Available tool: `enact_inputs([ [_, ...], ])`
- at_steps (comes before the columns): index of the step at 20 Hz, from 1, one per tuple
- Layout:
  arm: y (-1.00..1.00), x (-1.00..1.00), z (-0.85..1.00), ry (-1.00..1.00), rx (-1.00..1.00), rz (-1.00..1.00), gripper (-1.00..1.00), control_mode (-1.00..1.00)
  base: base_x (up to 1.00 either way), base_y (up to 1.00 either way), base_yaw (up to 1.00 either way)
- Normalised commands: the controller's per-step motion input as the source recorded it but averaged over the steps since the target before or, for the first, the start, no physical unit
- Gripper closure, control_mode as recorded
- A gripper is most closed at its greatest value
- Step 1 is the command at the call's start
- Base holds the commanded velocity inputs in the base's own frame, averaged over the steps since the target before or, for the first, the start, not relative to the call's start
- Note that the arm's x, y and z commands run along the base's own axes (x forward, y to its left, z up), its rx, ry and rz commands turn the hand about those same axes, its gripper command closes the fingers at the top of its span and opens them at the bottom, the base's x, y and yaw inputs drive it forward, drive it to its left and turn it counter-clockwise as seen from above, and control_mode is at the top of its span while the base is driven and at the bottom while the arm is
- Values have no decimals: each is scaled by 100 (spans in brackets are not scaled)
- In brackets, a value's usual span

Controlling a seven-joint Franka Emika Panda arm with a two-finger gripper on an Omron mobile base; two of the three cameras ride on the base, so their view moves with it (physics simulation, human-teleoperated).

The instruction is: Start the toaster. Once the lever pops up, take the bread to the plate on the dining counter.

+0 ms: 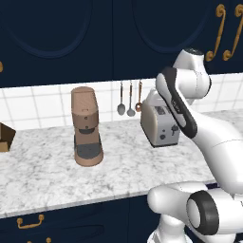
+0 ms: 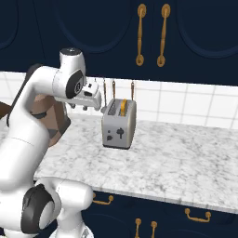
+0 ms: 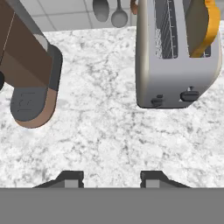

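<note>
The silver toaster stands on the marbled counter by the tiled wall, its narrow end face toward me. The bread sits upright in one slot, its tan-orange crust edge sticking out. On the end face a dark lever tab juts out beside a smaller knob. My gripper hovers above the counter, left of and short of the toaster, open with nothing between its fingertips. The plate and the dining counter are out of view.
A tall brown coffee machine stands left of the toaster. Spoons hang on the tiled wall behind. A brown box sits at the far left. Navy cabinets with gold handles hang above the counter.
</note>
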Motion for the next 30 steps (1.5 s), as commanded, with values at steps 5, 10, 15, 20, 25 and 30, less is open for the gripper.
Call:
enact_inputs([
  [5,-27,-31,-12,-4,0,0,-100,-100,0,0,0],
  [10,-71,-52,-26,-10,4,0,-100,-100,0,0,0],
  [15,-60,-5,-7,-6,5,2,-100,-100,0,0,0],
  [20,-51,0,0,-8,0,3,-100,-100,0,0,0],
  [25,-67,0,0,-6,0,4,-100,-100,0,0,0],
  [30,-50,16,0,0,0,1,-100,-100,0,0,0],
])
